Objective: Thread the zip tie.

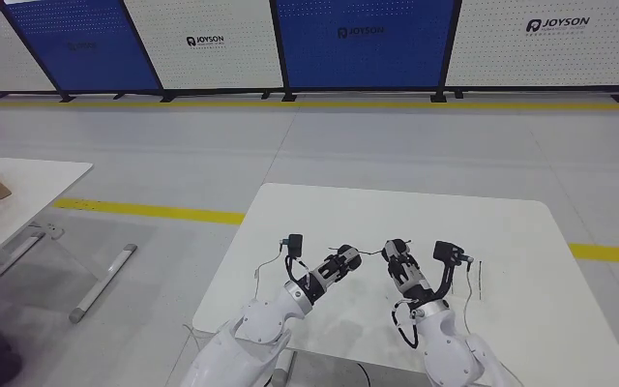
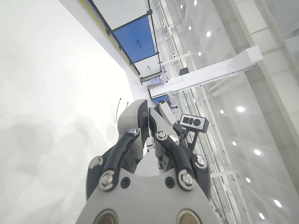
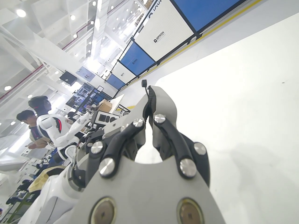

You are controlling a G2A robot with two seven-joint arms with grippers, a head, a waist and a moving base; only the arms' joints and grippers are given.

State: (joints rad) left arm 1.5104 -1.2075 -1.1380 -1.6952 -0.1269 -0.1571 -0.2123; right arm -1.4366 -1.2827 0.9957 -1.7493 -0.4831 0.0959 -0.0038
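A thin black zip tie (image 1: pixel 372 253) spans the short gap between my two grippers above the near part of the white table (image 1: pixel 406 208). My left gripper (image 1: pixel 354 257) (image 2: pixel 148 111) is shut, with a sliver of the black strap pinched between its pads. Facing it, my right gripper (image 1: pixel 391 253) (image 3: pixel 149 93) is shut on the zip tie (image 3: pixel 145 87), whose small square head pokes out past the fingertips. The two grippers' fingertips are about a gripper's width apart.
Two spare zip ties (image 1: pixel 480 275) (image 2: pixel 118 108) lie on the table to the right of the arms. A thin light cable (image 1: pixel 259 274) hangs at the table's left edge. Another white table (image 1: pixel 39 184) stands far left across the floor.
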